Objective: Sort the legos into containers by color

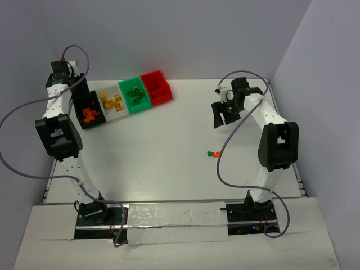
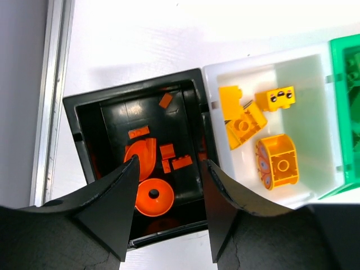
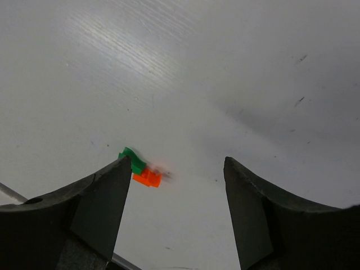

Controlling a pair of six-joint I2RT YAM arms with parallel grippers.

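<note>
The black bin point(image 2: 135, 84) is glossy moulded plastic. The white bin point(image 2: 306, 112) and green bin point(image 2: 344, 67) look smooth and slightly translucent. The orange legos point(image 2: 153, 197) and yellow legos point(image 2: 278, 163) are shiny hard plastic. The fingers point(image 2: 107, 216) of the left end effector point(image 2: 170, 163) are matt black with a fine grain. The tabletop point(image 3: 197, 67) is smooth white, faintly sheened and finely streaked. The metal strip point(image 2: 53, 84) looks brushed. The wrinkled covering point(image 1: 174, 214) may be shiny film.
</note>
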